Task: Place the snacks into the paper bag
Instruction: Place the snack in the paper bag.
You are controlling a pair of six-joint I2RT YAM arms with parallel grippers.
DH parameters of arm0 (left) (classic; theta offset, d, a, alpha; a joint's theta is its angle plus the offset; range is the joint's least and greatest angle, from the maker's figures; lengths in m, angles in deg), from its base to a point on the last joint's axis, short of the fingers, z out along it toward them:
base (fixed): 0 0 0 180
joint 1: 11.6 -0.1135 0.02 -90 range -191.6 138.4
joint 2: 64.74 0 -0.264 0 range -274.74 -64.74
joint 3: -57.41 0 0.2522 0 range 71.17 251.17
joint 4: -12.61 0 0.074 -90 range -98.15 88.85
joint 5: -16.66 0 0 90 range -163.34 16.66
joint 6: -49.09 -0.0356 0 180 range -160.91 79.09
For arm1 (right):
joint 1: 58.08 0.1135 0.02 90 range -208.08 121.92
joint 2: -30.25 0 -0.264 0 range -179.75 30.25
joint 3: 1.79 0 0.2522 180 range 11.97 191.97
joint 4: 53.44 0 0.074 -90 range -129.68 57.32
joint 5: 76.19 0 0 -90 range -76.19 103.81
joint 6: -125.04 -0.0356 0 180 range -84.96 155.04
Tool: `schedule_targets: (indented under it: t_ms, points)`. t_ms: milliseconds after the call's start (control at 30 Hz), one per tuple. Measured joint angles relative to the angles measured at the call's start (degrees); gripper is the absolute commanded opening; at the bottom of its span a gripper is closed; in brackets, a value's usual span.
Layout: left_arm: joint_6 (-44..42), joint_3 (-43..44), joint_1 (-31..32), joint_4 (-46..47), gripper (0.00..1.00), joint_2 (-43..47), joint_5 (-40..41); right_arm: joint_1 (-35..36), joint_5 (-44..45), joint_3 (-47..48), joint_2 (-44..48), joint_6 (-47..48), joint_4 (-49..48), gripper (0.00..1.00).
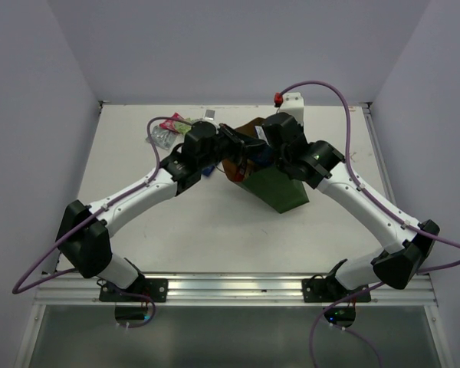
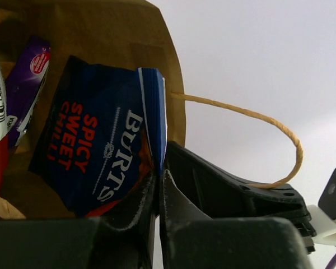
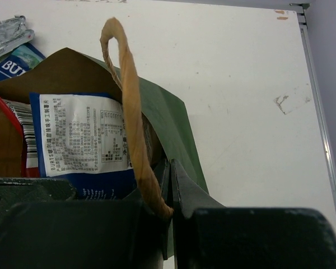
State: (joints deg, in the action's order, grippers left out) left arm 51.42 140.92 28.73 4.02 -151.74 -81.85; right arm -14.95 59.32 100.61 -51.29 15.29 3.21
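The left gripper (image 2: pixel 159 175) is pinching, fingers almost together, a corner of a dark blue crinkly packet with red and white lettering (image 2: pixel 101 151), which is sitting inside the boxy dark green paper bag with brown kraft lining (image 3: pixel 168 123). The right gripper (image 3: pixel 169 171) is clamping that bag's green wall beside a tan loop handle (image 3: pixel 129 112). A purple packet (image 2: pixel 25 78) is also lying in the bag, and a silver-grey foil packet (image 3: pixel 8 31) is lying on the white table (image 3: pixel 241 84) beyond the bag.

The paper bag (image 1: pixel 280 188) is dark green outside and kraft brown inside, with a tan loop handle (image 2: pixel 269 120). The blue packet (image 2: pixel 101 151) carries white and red lettering; its back bears a white panel of fine dark print. At its 9 o'clock lies a purple packet (image 2: pixel 25 84). The arms (image 1: pixel 360 203) are white with black joints, the cables (image 1: pixel 326 83) purple, the worktop (image 1: pixel 215 230) off-white.
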Motion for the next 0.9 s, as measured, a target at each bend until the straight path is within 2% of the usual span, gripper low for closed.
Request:
schedule_targets:
  t_ms: [167, 367, 633, 767, 900]
  points:
    - [-0.81, -0.59, 0.37, -0.61, 0.16, 0.00, -0.39, 0.00, 0.00, 0.02, 0.00, 0.04, 0.00, 0.00]
    - [-2.25, -1.14, 0.52, -0.76, 0.36, -0.20, -1.75, 0.00, 0.00, 0.07, -0.04, 0.07, 0.00, 0.00]
    - [-5.53, -1.14, 0.72, -1.92, 0.53, -0.20, -4.35, 0.00, -0.02, 0.07, -0.09, 0.39, 0.02, 0.00]
    - [-9.49, -0.74, 0.72, -3.39, 0.70, -0.20, -5.81, 0.00, -0.02, 0.07, -0.09, 0.87, -0.02, 0.00]
    - [-16.55, 4.04, 0.66, -10.78, 0.79, -0.20, -4.81, 0.00, -0.39, -0.48, 0.09, 2.67, -1.11, 0.00]
